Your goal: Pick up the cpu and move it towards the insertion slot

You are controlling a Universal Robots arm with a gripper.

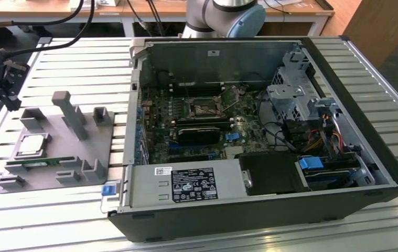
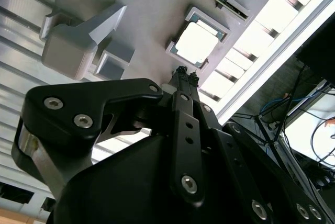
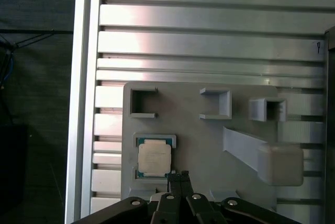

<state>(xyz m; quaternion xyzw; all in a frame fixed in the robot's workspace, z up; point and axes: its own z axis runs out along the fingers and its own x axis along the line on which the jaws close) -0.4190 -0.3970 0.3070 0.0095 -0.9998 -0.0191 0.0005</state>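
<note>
Cpu (image 1: 32,145) is pictured lying flat in a square pocket of the grey fixture plate (image 1: 62,149), which is set on the slatted table (image 1: 73,58) at the exterior view's left, well apart from the insertion slot (image 1: 204,109) inside the opened computer case (image 1: 255,215). In the first wrist view the gripper (image 3: 178,175) is seen near the chip's edge, fingers pressed together, nothing held.

Exterior view overlooks case (image 1: 255,218), both wrist views overlook fixture (image 2: 146,4) (image 3: 193,135)
</note>
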